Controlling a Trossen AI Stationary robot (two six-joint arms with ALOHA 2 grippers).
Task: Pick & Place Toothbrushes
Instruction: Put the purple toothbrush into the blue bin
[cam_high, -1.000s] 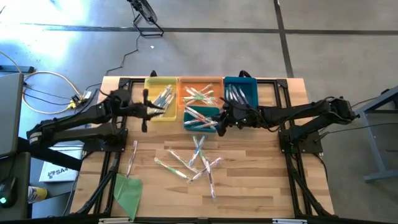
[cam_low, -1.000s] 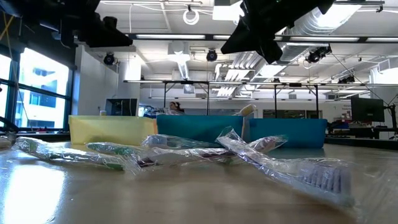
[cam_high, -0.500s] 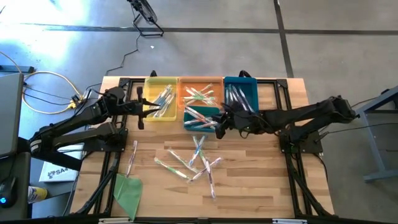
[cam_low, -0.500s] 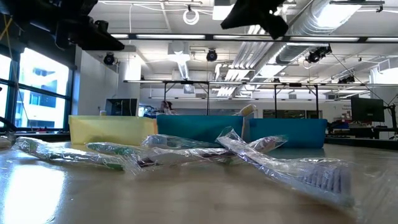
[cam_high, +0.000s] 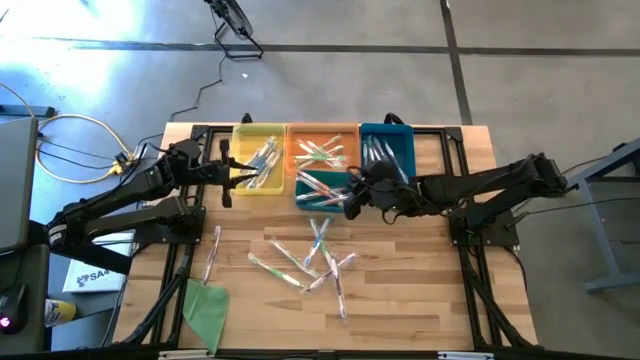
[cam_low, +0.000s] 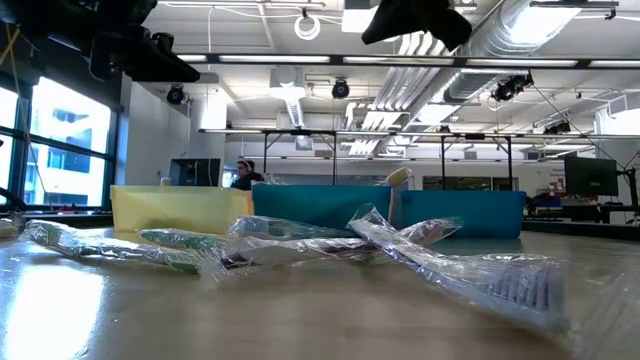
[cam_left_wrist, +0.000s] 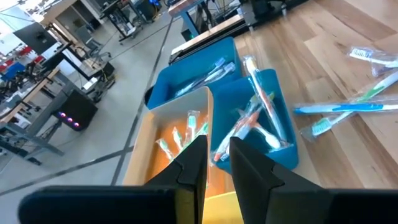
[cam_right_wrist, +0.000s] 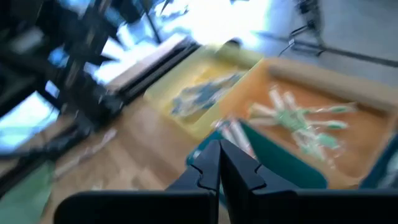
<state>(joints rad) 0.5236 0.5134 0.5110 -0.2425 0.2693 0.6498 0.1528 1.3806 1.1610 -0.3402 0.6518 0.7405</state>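
Observation:
Several clear-wrapped toothbrushes lie loose on the wooden table, and one more lies apart to their left. Others lie in the yellow bin, orange bin, blue bin and teal bin at the far edge. My right gripper hangs shut and empty above the teal bin's right end; its tips meet. My left gripper hovers at the yellow bin's left side, its fingers a little apart with nothing between them.
A flat green sheet lies at the table's near left corner. The bins stand side by side along the far edge. Bare wood stretches right of the loose pile. In the low view wrapped toothbrushes lie in front of the bins.
My right gripper has risen above the teal bin, nearly leaving the low view's top, and its wrist has turned; it has stayed shut. The toothbrushes and bins lie as before.

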